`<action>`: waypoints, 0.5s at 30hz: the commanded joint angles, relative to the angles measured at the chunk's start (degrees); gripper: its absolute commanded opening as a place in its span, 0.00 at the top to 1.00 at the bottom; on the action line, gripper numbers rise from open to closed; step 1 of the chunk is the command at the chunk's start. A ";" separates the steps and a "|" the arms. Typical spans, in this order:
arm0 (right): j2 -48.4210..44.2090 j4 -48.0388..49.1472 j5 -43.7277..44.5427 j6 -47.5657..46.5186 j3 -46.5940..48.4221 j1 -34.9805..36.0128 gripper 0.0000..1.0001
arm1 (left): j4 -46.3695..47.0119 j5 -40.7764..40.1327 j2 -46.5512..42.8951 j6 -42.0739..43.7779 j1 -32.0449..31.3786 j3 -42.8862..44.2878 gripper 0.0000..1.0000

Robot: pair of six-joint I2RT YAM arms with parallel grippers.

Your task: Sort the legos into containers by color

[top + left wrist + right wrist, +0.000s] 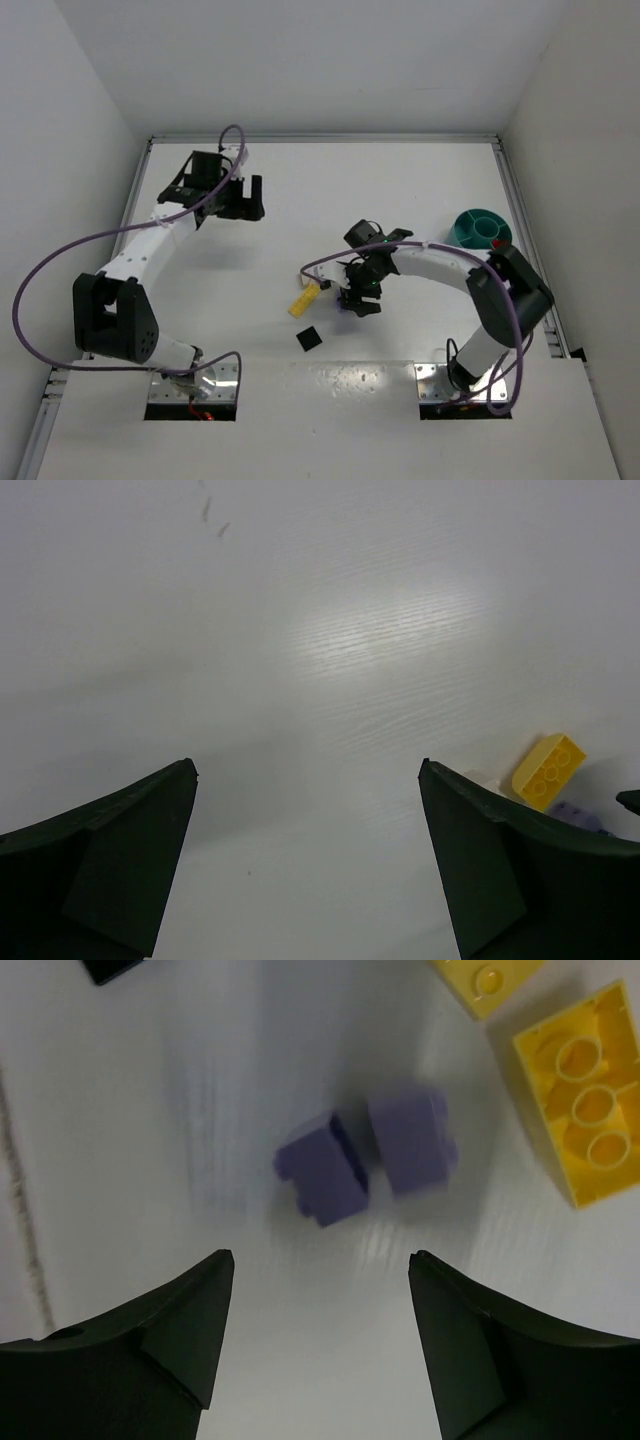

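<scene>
Beneath my right gripper [320, 1257], two small pale purple plastic bricks [322, 1168] lie on the white table [120, 1160]. They sit side by side, touching or very nearly so, and lie just ahead of my fingertips rather than between them. Those jaws stand apart and grasp nothing. Both bricks look smeared, so I cannot read their edges exactly. A hollow yellow plastic brick [585, 1130] sits near them on one side, and a flat black square [115, 968] sits off at the opposite corner.

My left gripper [307, 765] hangs spread wide over bare table, well apart from the cluster, with nothing in it.

The round teal plastic dish [465, 225] with its compartments stands far off to my right, near the table's edge. None of these purple pieces is in it yet.

Trouble could come from the pairing, I think. If I descend and clench across both bricks, the skewed one may twist, pop out and skitter away. If I aim for one alone, a finger could land on its neighbour and shove it into the yellow brick. A tiny brick pinched by a corner could also slip loose on the long carry to the dish, or drop into a compartment of the wrong colour.
</scene>
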 commanded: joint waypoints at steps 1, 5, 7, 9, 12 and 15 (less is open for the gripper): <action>4.34 8.78 0.79 0.65 3.27 1.31 0.29 | -1.78 1.47 -3.98 0.20 2.87 -0.60 0.00; 7.68 12.12 2.54 2.95 3.80 1.94 0.30 | -2.31 1.47 -6.09 0.20 3.49 -2.61 0.00; 8.21 13.35 3.33 4.08 4.50 1.94 0.33 | -2.31 1.47 -6.71 0.20 3.49 -3.14 0.00; 9.70 13.97 3.96 5.23 4.50 1.94 0.33 | -2.31 1.47 -7.32 0.72 3.49 -3.76 0.00; 9.70 13.97 4.48 6.55 5.03 1.94 0.33 | -2.31 1.47 -7.85 0.73 3.49 -4.38 0.00; 7.87 12.22 2.82 6.55 4.51 1.94 0.33 | -2.31 1.47 -8.38 0.73 3.49 -4.91 0.00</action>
